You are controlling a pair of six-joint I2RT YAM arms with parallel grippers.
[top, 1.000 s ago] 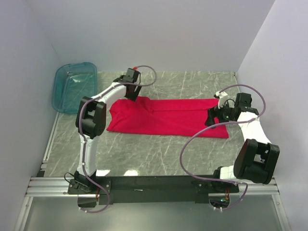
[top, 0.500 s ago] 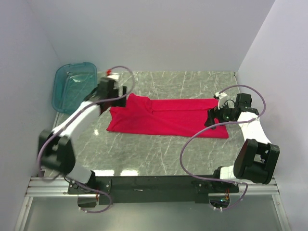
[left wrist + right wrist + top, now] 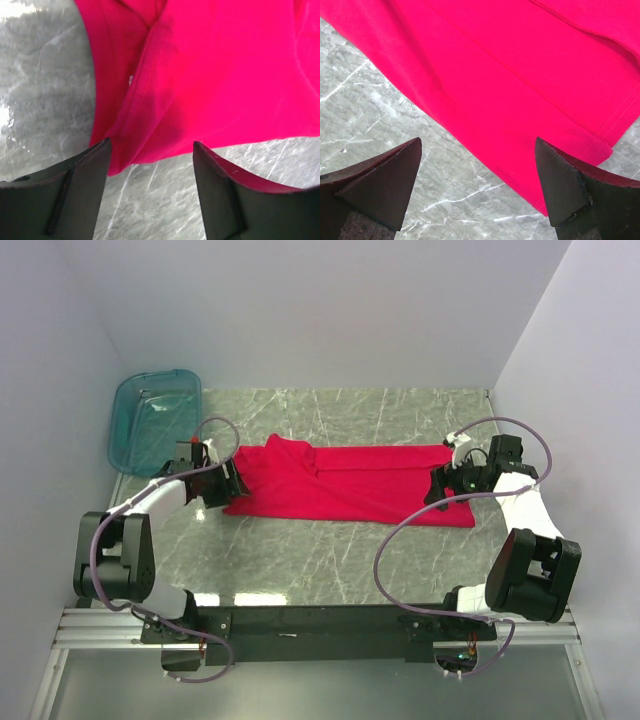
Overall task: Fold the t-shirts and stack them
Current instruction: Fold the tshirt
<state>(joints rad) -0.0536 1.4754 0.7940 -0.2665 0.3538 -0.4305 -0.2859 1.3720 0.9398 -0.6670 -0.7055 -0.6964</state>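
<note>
While the t-shirt (image 3: 345,483) lay as a long strip, the left gripper (image 3: 228,488) and right gripper (image 3: 438,488) hovered spread over its ends. Pinching its corners for the cross fold seemed next.

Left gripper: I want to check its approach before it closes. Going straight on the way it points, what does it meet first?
Probably the red t-shirt: the open left gripper frames its hemmed corner, with the marble table just beneath. Depth is unclear, so it may touch stone first.

My left gripper (image 3: 150,150): down low, tipped forward, fingers apart.
My right gripper (image 3: 478,145): down low, fingers wide apart.
</note>
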